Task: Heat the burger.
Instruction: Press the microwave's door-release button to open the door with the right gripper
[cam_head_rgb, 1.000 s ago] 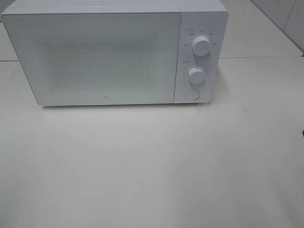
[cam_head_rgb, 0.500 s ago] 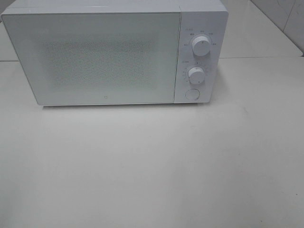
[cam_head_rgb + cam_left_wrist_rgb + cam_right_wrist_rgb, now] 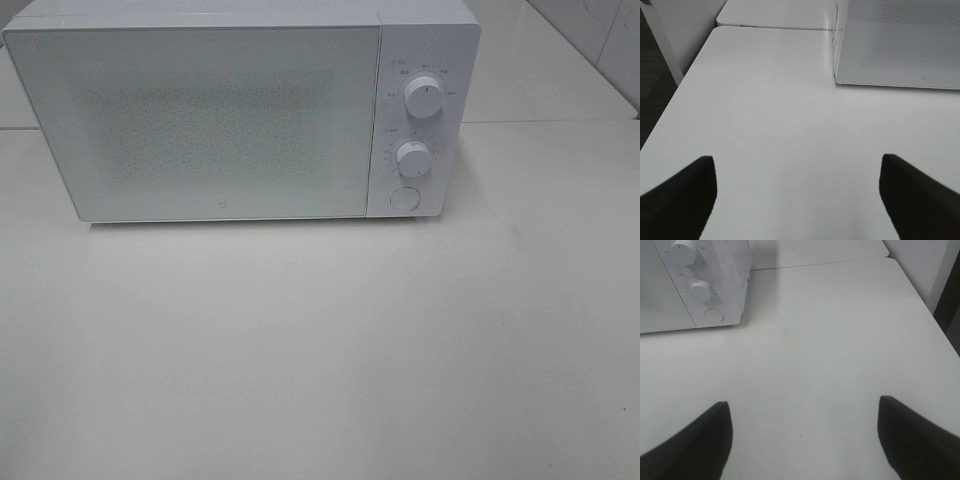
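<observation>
White microwave (image 3: 200,120) stands door shut on the table (image 3: 320,350). The left gripper (image 3: 796,159) and right gripper (image 3: 802,402) hover spread wide, empty. Where the burger is cannot be told.

microwave (image 3: 240,110) at back of table (image 3: 320,350), door (image 3: 200,125) left, two knobs (image 3: 423,97) above button (image 3: 404,198) right

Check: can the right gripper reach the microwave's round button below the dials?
Probably yes. The right gripper hangs open, and only bare table lies between it and the round button.
</observation>
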You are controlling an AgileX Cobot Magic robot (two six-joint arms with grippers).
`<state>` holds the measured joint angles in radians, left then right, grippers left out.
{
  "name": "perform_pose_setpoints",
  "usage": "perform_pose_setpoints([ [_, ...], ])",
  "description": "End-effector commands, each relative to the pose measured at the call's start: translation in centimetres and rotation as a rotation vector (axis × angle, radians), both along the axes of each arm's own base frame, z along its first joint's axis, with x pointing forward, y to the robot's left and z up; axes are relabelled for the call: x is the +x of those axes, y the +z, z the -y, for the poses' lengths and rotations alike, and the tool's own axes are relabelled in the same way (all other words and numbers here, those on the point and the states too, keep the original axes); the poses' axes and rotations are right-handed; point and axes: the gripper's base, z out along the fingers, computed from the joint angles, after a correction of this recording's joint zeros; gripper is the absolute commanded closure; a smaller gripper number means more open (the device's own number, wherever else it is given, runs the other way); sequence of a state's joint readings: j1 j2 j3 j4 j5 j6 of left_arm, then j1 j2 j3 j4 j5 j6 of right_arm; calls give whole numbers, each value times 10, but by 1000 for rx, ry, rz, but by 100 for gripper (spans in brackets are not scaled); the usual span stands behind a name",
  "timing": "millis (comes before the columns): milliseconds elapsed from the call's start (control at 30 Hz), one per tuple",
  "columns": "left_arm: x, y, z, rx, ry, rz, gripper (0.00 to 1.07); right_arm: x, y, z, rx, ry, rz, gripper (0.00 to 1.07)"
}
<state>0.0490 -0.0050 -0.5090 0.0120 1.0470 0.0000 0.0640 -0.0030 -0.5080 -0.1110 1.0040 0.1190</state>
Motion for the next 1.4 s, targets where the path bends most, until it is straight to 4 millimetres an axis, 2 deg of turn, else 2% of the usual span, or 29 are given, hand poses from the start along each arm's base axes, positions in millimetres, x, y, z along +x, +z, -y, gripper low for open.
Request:
perform_pose_setpoints([
  [33, -2, 0, 0, -1, 3, 27, 23, -4, -1, 0, -15, 4, 21, 32],
  [733, -2, 0, 0, -2, 3, 26, 23, 0, 3, 0, -17, 7, 21, 32],
  [833, -2, 0, 0, -2, 3, 26, 23, 9, 10, -1, -17, 10, 17, 32],
  [867, -2, 0, 0, -2, 3, 26, 23, 19, 14, -2, -17, 13, 12, 32],
  [967, -2, 0, 0, -2, 3, 26, 23, 24, 16, -2, -18, 15, 17, 32],
  [1033, -2, 0, 0, -2, 3, 26, 23, 45, 18, -4, -20, 27, 24, 32],
  [1067, -2, 0, 0, -2, 3, 26, 23, 45, 18, -4, -20, 27, 24, 32],
  [1133, -2, 0, 0, -2, 3, 26, 23, 64, 16, -6, -23, 37, 16, 32],
  [1167, -2, 0, 0, -2, 3, 26, 23, 64, 16, -6, -23, 37, 16, 32],
  [1200, -2, 0, 0, -2, 3, 26, 23, 75, 15, -7, -20, 42, 9, 32],
  [1233, -2, 0, 0, -2, 3, 26, 23, 75, 15, -7, -20, 42, 9, 32],
  [1400, -2, 0, 0, -2, 3, 26, 23, 105, 13, -10, -17, 56, 7, 32],
])
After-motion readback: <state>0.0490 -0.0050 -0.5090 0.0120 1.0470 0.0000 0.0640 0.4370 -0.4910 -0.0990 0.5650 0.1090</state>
